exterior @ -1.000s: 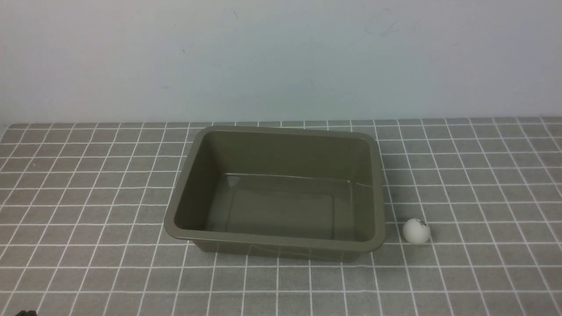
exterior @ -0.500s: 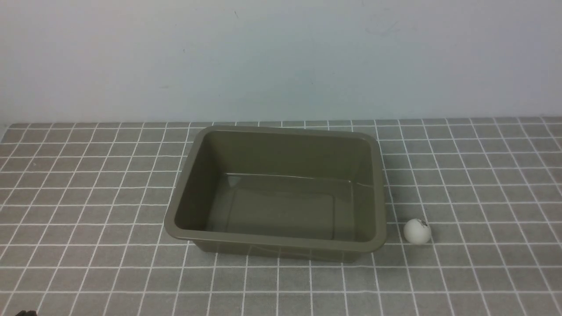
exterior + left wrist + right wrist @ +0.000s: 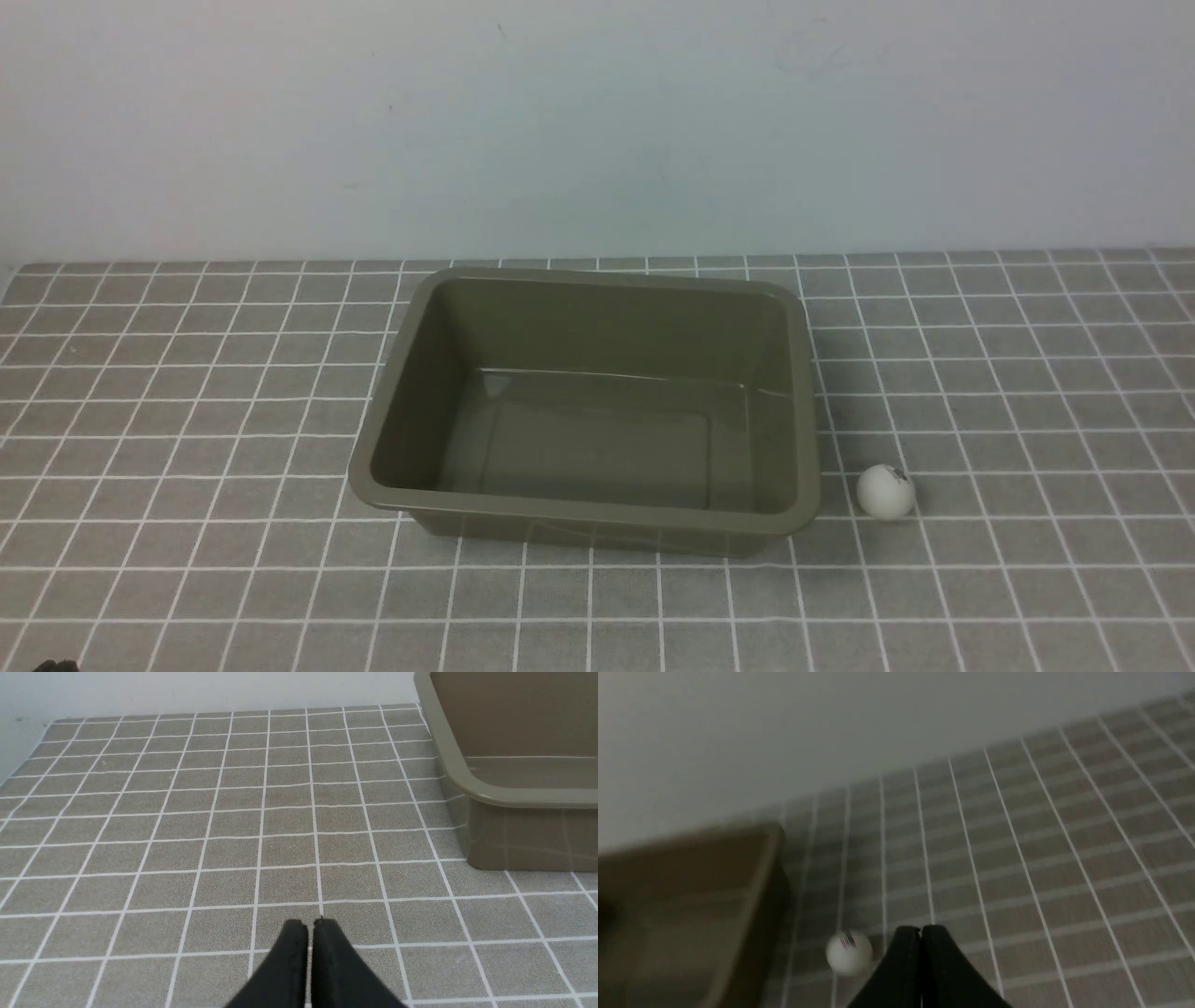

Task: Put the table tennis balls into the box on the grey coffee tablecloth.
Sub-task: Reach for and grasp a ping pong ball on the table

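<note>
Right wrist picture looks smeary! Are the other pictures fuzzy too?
Right wrist view: blurred and dim, the ball and box smeared, only the tool crisp. Front view: sharp, with soft glare on the box's glossy floor. Left wrist view: sharp too, tablecloth lines clear.

A plain, pale blue-grey wall (image 3: 597, 121) fills the back, its lower edge running straight across. A few faint scuffs (image 3: 810, 58) mark it (clearest near the upper right), and the light is soft and even.
</note>
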You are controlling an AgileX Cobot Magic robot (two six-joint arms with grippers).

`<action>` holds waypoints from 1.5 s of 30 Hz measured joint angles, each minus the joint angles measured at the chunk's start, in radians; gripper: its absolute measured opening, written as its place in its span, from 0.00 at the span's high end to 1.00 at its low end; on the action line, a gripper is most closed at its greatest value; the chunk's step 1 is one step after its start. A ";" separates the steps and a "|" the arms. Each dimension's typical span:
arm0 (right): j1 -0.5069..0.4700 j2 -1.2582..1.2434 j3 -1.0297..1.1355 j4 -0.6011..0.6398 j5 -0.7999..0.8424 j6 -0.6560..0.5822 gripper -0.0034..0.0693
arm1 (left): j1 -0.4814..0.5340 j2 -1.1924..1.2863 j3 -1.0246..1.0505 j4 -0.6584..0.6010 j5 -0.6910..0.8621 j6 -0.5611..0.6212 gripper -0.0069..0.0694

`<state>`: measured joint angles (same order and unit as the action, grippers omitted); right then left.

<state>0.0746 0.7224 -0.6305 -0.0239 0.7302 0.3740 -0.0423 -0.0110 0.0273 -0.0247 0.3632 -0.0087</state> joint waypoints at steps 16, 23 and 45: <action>0.097 0.822 -0.439 0.284 0.201 -0.379 0.92 | 0.000 0.000 0.000 0.000 0.000 0.000 0.91; 0.118 1.026 -0.548 0.278 0.166 -0.374 0.63 | 0.000 0.000 0.000 0.000 0.000 0.000 0.91; 0.124 1.047 -0.574 0.272 0.147 -0.367 0.46 | 0.000 0.000 0.000 0.000 0.000 0.000 0.91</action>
<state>0.1988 1.7690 -1.2044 0.2485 0.8774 0.0066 -0.0423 -0.0110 0.0273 -0.0247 0.3632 -0.0087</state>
